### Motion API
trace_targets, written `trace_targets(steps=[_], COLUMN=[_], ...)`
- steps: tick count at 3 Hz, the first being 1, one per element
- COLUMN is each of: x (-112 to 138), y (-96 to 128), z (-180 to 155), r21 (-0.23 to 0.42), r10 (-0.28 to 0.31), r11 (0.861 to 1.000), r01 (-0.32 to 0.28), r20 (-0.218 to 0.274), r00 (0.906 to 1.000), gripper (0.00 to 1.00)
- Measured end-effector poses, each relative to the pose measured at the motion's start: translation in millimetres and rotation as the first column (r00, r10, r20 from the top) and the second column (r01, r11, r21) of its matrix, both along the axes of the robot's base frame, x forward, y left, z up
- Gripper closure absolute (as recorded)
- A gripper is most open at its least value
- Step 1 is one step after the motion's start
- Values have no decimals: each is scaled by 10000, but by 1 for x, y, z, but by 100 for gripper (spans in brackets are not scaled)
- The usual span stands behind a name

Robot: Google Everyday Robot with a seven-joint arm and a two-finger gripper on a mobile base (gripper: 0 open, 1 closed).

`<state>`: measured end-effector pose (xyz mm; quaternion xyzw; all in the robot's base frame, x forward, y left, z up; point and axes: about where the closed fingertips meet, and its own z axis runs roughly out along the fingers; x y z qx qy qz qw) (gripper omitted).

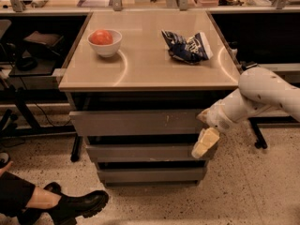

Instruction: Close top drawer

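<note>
The top drawer (136,122) stands partly out, just under the tabletop (150,74). My gripper (205,143) hangs below the tabletop's front corner nearest my arm; it is fully open. I judge the drawer stiff, smooth metal without a handle, best pushed flat on its front.

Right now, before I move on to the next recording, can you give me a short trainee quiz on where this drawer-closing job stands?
1. True or false: the top drawer is fully shut.
2. Where is the gripper? A) resting on the floor B) by the right end of the drawer fronts, just below the top drawer's front C) out of view
3. What lies in the white bowl?

Key
1. False: its front stands out, leaving a dark gap under the tabletop.
2. B
3. A round red fruit.
</note>
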<state>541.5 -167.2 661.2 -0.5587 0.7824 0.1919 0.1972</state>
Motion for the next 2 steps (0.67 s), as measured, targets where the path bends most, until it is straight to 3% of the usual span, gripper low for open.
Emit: trace_targets(steps=[1, 2], x=[15, 13], y=[2, 1], z=[6, 6], r21=[284, 284], r10=[-87, -87], r11=[9996, 9996], r01=[84, 84], r20=[107, 107], r00=[9999, 9999], gripper=[0, 0])
